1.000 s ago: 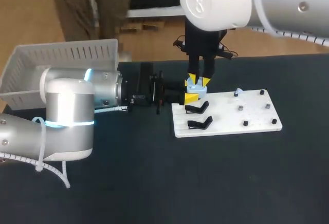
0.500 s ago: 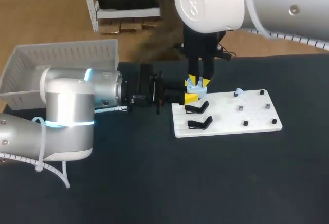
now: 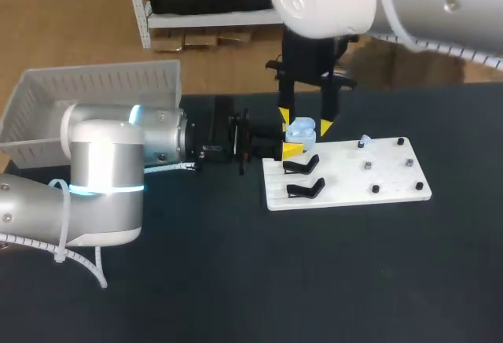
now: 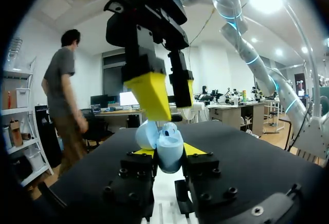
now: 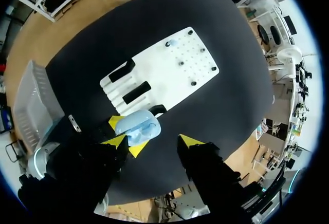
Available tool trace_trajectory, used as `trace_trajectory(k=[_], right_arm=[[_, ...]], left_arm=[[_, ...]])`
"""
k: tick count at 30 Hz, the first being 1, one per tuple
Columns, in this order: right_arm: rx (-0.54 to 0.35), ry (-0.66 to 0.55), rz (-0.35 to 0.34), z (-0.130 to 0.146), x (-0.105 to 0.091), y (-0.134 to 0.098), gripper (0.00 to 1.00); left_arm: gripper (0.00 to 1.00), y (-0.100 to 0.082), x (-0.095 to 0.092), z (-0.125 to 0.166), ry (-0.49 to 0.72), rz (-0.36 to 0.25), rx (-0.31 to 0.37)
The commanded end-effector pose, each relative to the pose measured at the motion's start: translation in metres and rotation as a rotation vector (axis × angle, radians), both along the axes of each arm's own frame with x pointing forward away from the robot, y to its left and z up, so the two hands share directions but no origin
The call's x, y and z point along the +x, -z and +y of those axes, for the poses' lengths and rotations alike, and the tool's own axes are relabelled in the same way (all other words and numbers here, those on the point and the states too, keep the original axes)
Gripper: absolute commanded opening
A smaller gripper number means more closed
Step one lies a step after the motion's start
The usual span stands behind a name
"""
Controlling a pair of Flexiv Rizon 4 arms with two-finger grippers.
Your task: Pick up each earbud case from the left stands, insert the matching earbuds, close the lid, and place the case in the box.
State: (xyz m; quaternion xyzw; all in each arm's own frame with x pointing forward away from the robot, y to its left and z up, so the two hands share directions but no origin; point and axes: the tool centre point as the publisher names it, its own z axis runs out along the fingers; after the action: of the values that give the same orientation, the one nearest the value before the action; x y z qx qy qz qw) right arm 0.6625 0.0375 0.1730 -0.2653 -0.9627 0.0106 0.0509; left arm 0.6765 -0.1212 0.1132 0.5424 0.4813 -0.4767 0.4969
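Earbud case (image 3: 301, 130), light blue, frame centre: pinched between left gripper (image 4: 168, 151) fingers, underside hidden. Right gripper (image 3: 305, 124) above: fingers spread wide, contact unclear.

The bench (image 3: 236, 280) is a flat black surface. A white board (image 3: 346, 179) lies flat on it, right of the middle and towards the far side, its long edges running roughly along the bench's width. A white slatted box (image 3: 94, 83) sits at the far left corner, well apart from the board.
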Motion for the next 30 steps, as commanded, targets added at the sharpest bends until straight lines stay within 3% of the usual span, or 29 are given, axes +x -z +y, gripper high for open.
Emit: trace_trajectory(k=[1, 5, 6, 16, 18, 19, 25, 30], right_arm=[[0.106, -0.033, -0.066, -0.032, -0.019, -0.015, 0.52], [0.174, -0.101, -0.180, -0.056, -0.017, -0.022, 0.58], [0.194, -0.125, -0.202, -0.062, -0.015, -0.024, 0.55], [0.276, -0.279, -0.321, -0.103, 0.013, -0.016, 0.52], [0.280, -0.296, -0.329, -0.109, 0.021, -0.011, 0.56], [0.279, -0.313, -0.336, -0.112, 0.025, -0.007, 0.65], [0.258, -0.419, -0.363, -0.121, 0.042, 0.015, 0.64], [0.223, -0.505, -0.362, -0.128, 0.061, 0.039, 0.83]], left_arm=[[0.00, 0.001, -0.002, -0.001, -0.008, -0.004, -0.003], [0.00, 0.001, -0.002, -0.001, -0.008, -0.004, -0.003], [0.00, 0.001, -0.002, -0.001, -0.008, -0.004, -0.003], [0.00, 0.001, -0.002, -0.001, -0.008, -0.004, -0.003], [0.00, 0.001, -0.002, -0.001, -0.008, -0.004, -0.003], [0.00, 0.001, -0.002, -0.001, -0.008, -0.004, -0.003], [0.00, 0.001, -0.002, -0.001, -0.008, -0.004, -0.003], [0.00, 0.001, -0.002, -0.001, -0.008, -0.004, -0.003]])
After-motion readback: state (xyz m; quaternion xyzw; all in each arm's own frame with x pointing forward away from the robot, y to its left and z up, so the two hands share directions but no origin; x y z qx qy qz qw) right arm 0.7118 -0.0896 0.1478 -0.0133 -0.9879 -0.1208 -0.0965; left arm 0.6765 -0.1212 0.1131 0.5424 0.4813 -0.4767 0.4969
